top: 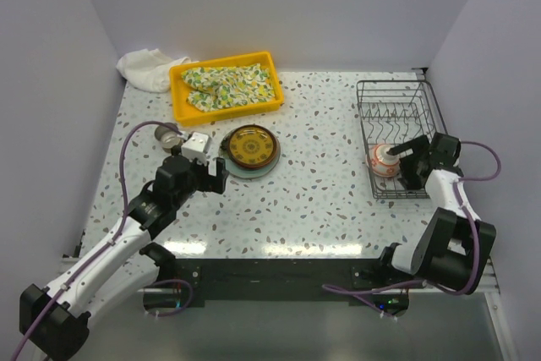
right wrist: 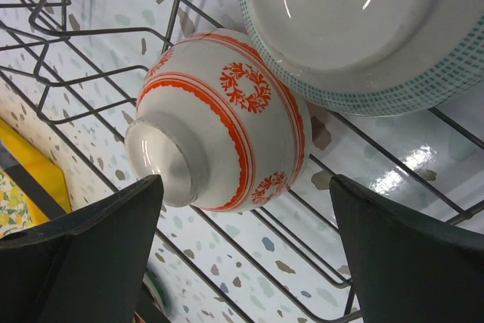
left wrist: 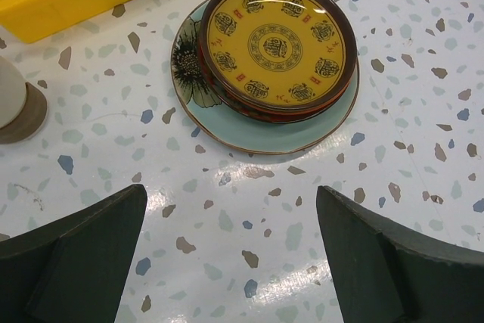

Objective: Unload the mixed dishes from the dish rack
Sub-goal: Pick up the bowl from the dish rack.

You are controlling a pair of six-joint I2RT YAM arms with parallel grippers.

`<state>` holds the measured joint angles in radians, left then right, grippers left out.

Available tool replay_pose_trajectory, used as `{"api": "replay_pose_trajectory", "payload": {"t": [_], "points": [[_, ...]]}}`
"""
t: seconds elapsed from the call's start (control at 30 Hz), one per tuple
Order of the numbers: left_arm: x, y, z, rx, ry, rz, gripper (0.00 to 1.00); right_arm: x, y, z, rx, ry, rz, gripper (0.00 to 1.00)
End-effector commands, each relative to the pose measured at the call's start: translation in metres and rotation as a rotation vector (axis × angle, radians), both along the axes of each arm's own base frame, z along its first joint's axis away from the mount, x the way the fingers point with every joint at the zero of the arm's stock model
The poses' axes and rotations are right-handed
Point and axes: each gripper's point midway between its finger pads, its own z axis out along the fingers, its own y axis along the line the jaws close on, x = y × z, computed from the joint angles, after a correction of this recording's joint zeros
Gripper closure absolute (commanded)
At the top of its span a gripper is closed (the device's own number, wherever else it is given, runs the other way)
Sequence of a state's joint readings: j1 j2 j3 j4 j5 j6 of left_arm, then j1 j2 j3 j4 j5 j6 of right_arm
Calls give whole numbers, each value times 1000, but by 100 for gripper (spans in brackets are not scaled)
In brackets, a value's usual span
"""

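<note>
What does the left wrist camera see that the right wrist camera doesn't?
Only the left wrist view: the brown-yellow plate sitting on the pale green-blue plate, and a tan cup at the edge. Only the right wrist view: the red-patterned white bowl lying on its side in the dish rack, next to a white bowl with a blue-green rim. Both: the speckled table, a bit of the yellow tray, and an open claw, the left claw in one, the right claw in the other.

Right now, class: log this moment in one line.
left pincer open near stacked plates | right pincer open facing red-patterned bowl in dish rack
</note>
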<state>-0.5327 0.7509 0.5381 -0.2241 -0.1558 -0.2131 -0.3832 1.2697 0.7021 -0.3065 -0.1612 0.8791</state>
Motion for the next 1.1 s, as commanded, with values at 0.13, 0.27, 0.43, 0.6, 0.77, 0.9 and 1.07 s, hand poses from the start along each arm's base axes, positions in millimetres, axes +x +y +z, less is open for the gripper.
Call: {"api": "replay_pose_trajectory", "payload": {"t": [0.13,0.27,0.43,0.6,0.77,0.9,1.07], "points": [[10,-2,15,-4,-67,2,1,13,-5,-1,15,-34,-29,4],[10,-3,13,0,-60,-3,1,15,-2,-12,34,-47,-22,4],[10,-3,11,4,-54,-6,1,15,-2,-23,48,-42,-36,4],[11,-3,10,10,-49,-7,1,19,-6,-26,21,-62,-35,4],[11,-4,8,14,-44,-12,1,20,-4,-36,30,-94,-37,4],[11,-5,7,16,-41,-16,1,23,-6,-36,2,-143,-33,5],[11,-6,5,20,-36,-26,2,25,-5,-38,4,-198,-43,6]]}}
